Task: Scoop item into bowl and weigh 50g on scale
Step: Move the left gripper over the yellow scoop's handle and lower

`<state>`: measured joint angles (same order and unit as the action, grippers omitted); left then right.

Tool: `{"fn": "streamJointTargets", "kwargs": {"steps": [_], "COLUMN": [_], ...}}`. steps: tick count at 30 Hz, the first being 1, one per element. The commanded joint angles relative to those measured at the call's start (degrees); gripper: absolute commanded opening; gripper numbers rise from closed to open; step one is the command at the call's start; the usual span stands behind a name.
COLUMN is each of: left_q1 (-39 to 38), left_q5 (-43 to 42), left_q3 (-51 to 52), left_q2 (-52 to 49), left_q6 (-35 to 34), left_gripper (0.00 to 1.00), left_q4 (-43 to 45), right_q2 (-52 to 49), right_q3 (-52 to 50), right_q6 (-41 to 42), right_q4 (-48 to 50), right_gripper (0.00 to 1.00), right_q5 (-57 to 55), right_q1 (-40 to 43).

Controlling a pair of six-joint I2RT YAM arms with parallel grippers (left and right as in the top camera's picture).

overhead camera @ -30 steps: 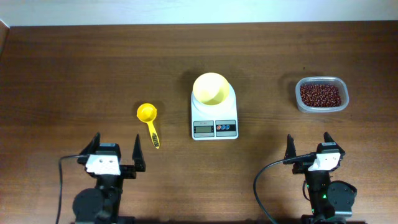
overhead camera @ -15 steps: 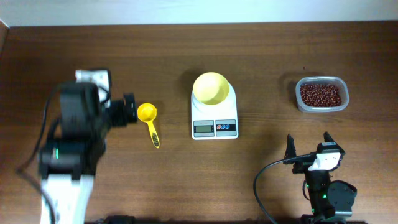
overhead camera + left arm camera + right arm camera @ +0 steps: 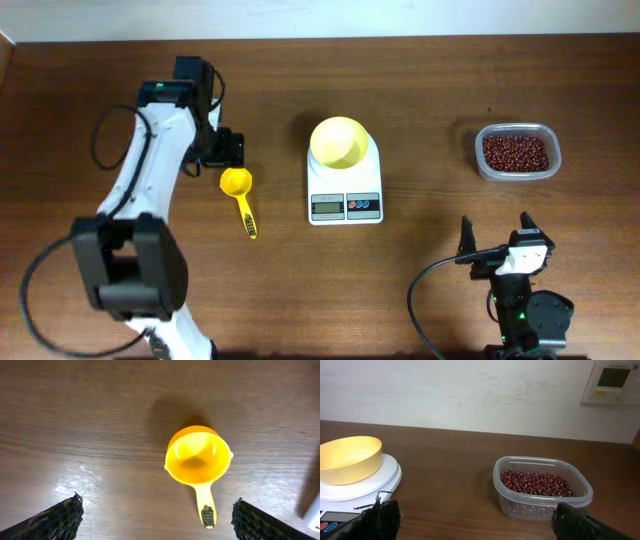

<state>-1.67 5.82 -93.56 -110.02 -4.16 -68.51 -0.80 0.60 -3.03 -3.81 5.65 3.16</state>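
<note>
Starting on the left: your left gripper (image 3: pixel 157 506) hangs over the yellow scoop (image 3: pixel 236 181), with the arm stretched out from the near edge and the wrist tipped so its camera looks straight down. The jaws are spread wide and holding nothing. From overhead they sit by the cup end rather than over the handle. The handle points back toward you, so I'd guess you'll want to shift along it before closing.

The scoop lies flat on the tabletop (image 3: pixel 420 90) with its cup up and empty, near the scale (image 3: pixel 345 182), which should make for a short carry. The bowl (image 3: pixel 338 142) is already on the scale's platform, and it's empty. That makes sense, since the weight can be read as you pour. I can't make out the display.

Over on the right, the beans (image 3: pixel 516 152) are all in the clear tub (image 3: pixel 479 155), well apart from the scale. Your right gripper (image 3: pixel 496 228) is parked low at the near edge, the arm folded up, facing level across the tabletop at the tub. Its jaws are wide open too, with nothing in them.
</note>
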Motion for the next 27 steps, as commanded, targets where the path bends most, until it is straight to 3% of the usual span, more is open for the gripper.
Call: {"fn": "streamJointTargets", "kwargs": {"steps": [1,6,14,21,27], "left_q1": [0.3,0.3,0.3,0.3,0.3], "left_q5": [-0.2,-0.2,-0.2,-0.8,-2.6], "left_q3": [-1.0,-1.0,1.0,1.8,1.8], "left_q2": [-5.6,-12.5,-12.9,-12.9,-12.9], "left_q6": [-0.7,-0.7,-0.7,-0.8,-0.7], "left_gripper": [0.99,0.99,0.99,0.99,0.84], "left_q4": [0.2,0.8,8.1,8.5,8.9], "right_q2": [0.4,0.4,0.4,0.4,0.4], "right_q3": [-0.3,-0.3,-0.3,-0.3,-0.3], "right_q6": [0.0,0.0,0.1,0.0,0.0], "right_q4": [-0.2,-0.2,-0.2,-0.2,-0.2], "right_gripper": [0.99,0.99,0.99,0.99,0.99], "right_q5": [1.0,1.0,1.0,1.0,1.0], "right_q1": [-0.5,-0.5,-0.5,-0.5,-0.5]}}
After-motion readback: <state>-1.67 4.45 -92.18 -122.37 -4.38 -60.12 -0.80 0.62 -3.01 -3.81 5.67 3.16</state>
